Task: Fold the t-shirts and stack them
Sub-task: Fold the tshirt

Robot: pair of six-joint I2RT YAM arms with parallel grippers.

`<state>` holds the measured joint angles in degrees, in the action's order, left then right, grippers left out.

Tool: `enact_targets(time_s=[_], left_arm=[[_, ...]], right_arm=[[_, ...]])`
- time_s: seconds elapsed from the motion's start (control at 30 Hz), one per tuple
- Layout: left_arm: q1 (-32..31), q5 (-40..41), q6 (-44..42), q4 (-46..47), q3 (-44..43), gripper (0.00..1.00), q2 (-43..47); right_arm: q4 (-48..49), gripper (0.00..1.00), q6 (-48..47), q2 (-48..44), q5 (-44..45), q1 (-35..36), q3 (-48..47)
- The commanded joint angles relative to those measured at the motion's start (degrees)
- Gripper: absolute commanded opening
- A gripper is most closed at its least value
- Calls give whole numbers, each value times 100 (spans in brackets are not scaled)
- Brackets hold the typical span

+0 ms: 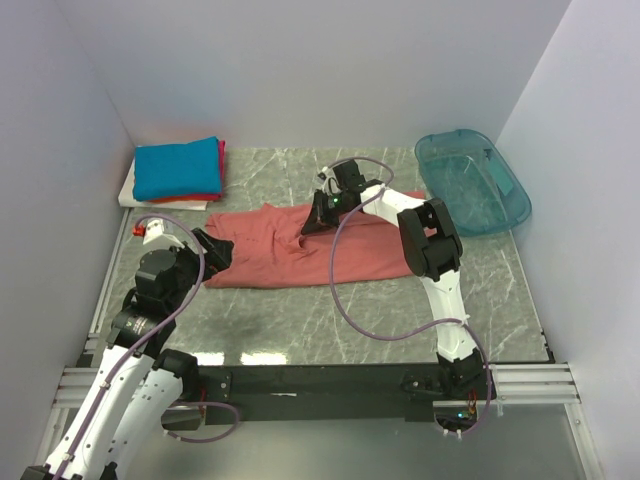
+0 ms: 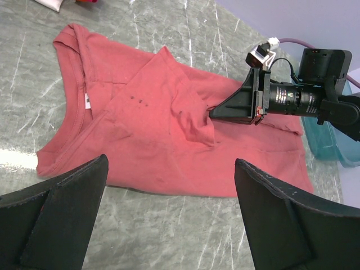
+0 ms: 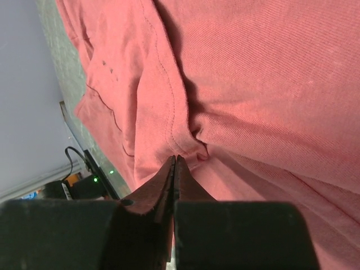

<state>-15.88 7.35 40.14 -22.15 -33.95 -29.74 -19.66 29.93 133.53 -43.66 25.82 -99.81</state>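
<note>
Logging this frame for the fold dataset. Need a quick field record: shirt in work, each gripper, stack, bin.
shirt in work: salmon shirt, lying spread out, bunched near the right gripper's tips
right gripper: shut, gripping nothing, tips at a fold near the shirt's middle
left gripper: open, at the shirt's collar end, gripping nothing
stack: far-left corner; blue shirt on top, red shirt under it, white shirt at the bottom
bin: teal bin, far-right corner

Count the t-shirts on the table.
4: a salmon-pink shirt spread in the middle; a blue shirt, red shirt and white shirt stacked far left. The stack may hide more.
</note>
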Motion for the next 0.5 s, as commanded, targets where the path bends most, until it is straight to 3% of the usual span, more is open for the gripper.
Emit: enact_targets(time_s=[0.0, 0.13, 0.37, 0.47], left_arm=[[15, -15, 29, 79, 47, 99, 29], [15, -32, 29, 88, 56, 99, 21], [15, -24, 38, 80, 56, 99, 38], [15, -15, 46, 80, 56, 99, 47]], right_arm=[[164, 0, -49, -328, -134, -104, 23], [25, 0, -163, -407, -82, -200, -21], [32, 46, -84, -346, -152, -165, 93], [32, 58, -49, -214, -186, -130, 32]])
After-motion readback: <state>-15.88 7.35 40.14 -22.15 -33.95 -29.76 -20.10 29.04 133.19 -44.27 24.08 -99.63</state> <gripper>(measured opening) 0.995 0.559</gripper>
